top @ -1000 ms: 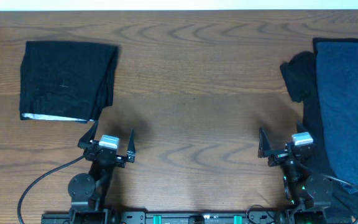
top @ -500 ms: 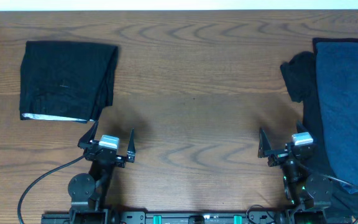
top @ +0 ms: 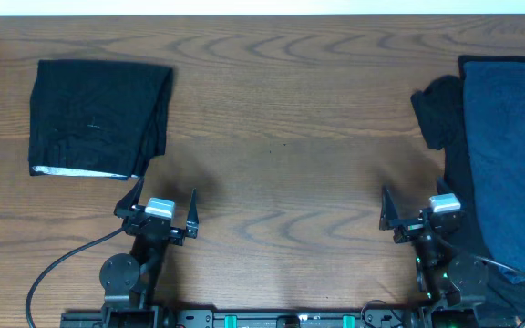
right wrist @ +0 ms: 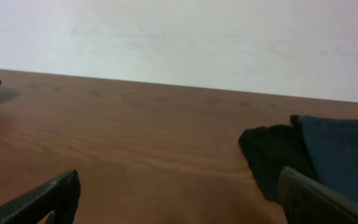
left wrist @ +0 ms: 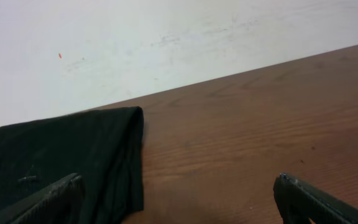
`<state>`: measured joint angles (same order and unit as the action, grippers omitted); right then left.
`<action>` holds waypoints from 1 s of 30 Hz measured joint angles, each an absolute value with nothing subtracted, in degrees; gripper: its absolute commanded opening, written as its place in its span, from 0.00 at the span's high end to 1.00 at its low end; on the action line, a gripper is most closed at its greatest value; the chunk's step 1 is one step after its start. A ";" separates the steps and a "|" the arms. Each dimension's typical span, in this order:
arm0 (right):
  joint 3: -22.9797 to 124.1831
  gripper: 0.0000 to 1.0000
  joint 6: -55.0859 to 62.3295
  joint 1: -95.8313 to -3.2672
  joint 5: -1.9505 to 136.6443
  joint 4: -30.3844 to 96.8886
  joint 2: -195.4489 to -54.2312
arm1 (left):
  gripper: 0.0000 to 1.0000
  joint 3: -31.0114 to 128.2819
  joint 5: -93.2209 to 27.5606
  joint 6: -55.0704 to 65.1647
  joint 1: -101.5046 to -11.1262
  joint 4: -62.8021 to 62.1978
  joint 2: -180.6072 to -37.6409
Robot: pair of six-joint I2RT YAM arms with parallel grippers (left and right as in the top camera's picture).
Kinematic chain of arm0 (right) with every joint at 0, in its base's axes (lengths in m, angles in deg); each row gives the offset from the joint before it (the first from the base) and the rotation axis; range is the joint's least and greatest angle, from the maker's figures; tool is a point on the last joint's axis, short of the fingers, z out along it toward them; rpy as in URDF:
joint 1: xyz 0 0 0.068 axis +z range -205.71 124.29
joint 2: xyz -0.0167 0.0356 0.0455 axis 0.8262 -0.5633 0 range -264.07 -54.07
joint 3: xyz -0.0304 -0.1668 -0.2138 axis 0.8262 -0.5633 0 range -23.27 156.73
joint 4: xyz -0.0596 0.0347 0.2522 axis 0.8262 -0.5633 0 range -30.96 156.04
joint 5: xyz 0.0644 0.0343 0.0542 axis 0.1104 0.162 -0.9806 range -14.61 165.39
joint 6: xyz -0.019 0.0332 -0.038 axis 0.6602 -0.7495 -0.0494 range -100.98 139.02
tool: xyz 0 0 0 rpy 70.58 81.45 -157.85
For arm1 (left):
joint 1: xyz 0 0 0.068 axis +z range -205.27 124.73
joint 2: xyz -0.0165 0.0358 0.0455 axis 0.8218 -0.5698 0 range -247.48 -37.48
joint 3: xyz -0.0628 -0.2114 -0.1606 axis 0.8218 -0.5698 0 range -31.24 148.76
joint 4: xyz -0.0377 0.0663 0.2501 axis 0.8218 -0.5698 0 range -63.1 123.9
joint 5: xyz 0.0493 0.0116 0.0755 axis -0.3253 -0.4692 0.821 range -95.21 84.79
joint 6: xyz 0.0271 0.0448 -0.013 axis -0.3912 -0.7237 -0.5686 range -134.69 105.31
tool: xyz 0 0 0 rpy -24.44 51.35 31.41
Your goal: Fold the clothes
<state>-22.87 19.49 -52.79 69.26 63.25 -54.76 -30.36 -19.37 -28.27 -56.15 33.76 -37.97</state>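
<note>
Far left, the black garment (top: 98, 117) looked parked as done; left hand (top: 165, 197) and right hand (top: 412, 197) sat wide open, empty.

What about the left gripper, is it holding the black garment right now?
No, the left gripper stands open and empty over the wooden table, apart from the black garment lying beyond it.

A brown wooden table (top: 281, 137) with wavy grain fills the scene. Behind its far edge rises a white wall (left wrist: 166, 37), scuffed, with a tiny red speck (left wrist: 59, 55) at left.
</note>
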 measured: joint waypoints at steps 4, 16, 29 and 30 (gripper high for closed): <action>-22.87 0.01 17.96 -52.79 69.28 65.17 -54.76 | 0.02 -30.36 -19.37 -28.27 -56.15 33.76 -37.97; -11.00 0.01 14.44 -52.79 71.29 56.85 -54.82 | 0.02 -30.36 -19.37 -28.32 -56.15 33.74 -38.03; 19.36 0.01 13.02 -52.77 77.41 48.32 -79.65 | 0.02 -30.27 -19.34 -28.30 -56.15 33.65 -38.08; 21.89 0.01 13.09 -52.77 77.81 47.23 -82.49 | 0.02 -30.25 -19.28 -28.30 -56.15 33.57 -38.08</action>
<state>21.89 13.09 -52.77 77.81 47.23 -82.49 -30.25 -19.28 -28.30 -56.15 33.57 -38.08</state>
